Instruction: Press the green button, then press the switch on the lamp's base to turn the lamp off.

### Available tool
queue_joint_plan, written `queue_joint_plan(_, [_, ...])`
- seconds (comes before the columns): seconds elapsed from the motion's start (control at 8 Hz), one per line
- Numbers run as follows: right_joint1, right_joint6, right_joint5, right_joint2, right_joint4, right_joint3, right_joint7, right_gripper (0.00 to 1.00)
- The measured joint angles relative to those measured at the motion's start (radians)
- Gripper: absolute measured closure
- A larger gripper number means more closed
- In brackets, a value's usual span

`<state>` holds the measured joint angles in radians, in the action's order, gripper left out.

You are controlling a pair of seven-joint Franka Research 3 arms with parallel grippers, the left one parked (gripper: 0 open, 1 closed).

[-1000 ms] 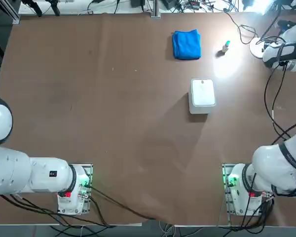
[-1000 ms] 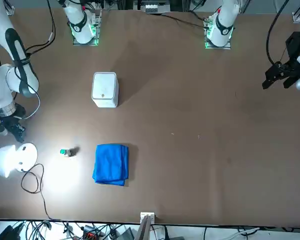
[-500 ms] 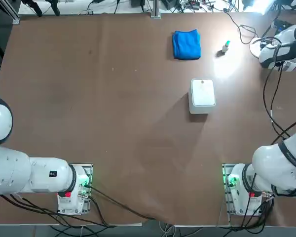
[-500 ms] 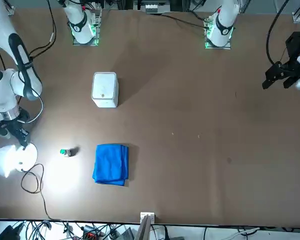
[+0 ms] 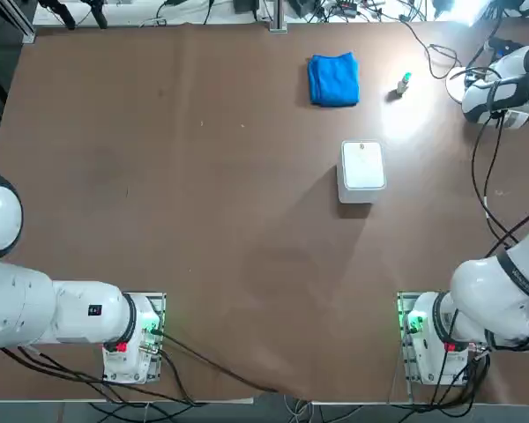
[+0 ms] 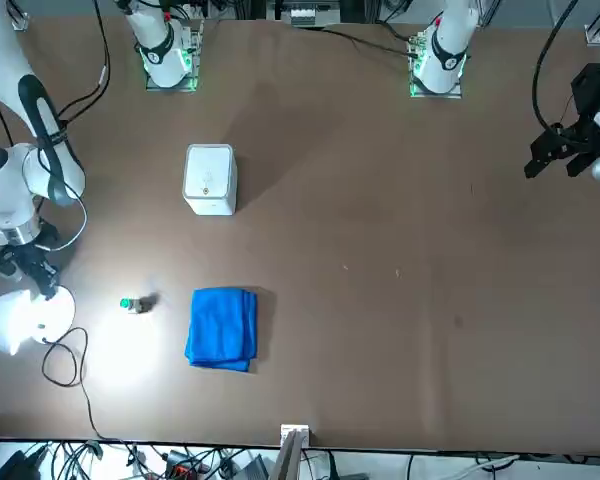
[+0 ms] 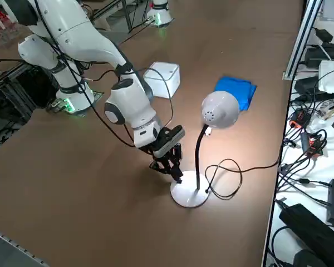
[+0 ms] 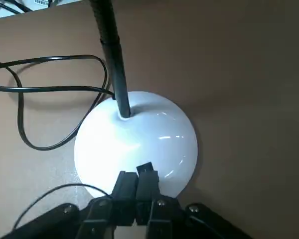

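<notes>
Desk [image 5: 203, 203]: broad brown surface carrying every item listed; cables and equipment crowd its far edge and the robot's right edge.

Right arm [image 7: 83, 39]: white, reaching from its mount to the far right corner of the desk, wrist bent downward over the lamp's foot.

Lamp [image 7: 220, 109]: slim black curved stem with a rounded white head, lit, throwing a bright patch on the desk around the green button. It stands at the far right corner.

Blue cloth [image 5: 333, 79]: folded, lying flat near the far edge, left of the green button and well apart from the lamp.

White box [image 5: 362, 169]: rounded square, standing on the desk nearer the robot than the cloth, clear of everything else.

Lamp's base [image 8: 137, 144]: flat white round disc, the stem rising from near its middle, a black cable [image 8: 45, 89] looping on the desk just beside it.

End effector [image 8: 141, 175]: black, two fingers pressed together with no gap showing in the wrist view, tips down just above the top of the lamp's base near its rim, on the side away from the stem. In the side view it sits at the disc's edge, tilted toward it.

Green button [image 5: 405, 82]: tiny pale stub with a green cap, on the desk between the blue cloth and the lamp, apart from both.
</notes>
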<state>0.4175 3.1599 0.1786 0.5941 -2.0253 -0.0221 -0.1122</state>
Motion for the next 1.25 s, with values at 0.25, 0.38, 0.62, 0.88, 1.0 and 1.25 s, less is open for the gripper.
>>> queue_joint_plan(0.25, [0.000,0.010,0.000,0.006,0.000,0.000,-0.002,0.98])
queue_joint_plan(0.38, [0.000,0.012,0.000,0.009,0.000,0.000,-0.003,0.98])
queue_joint_plan(0.62, [0.000,0.015,0.000,0.017,0.000,0.000,-0.004,0.98])
queue_joint_plan(0.88, [0.000,0.015,0.000,0.017,0.000,0.000,-0.004,0.98])
queue_joint_plan(1.0, [0.000,0.015,0.000,0.017,0.000,0.000,-0.005,0.98])
queue_joint_plan(1.25, [0.000,0.015,0.000,0.017,0.000,0.000,-0.005,0.98])
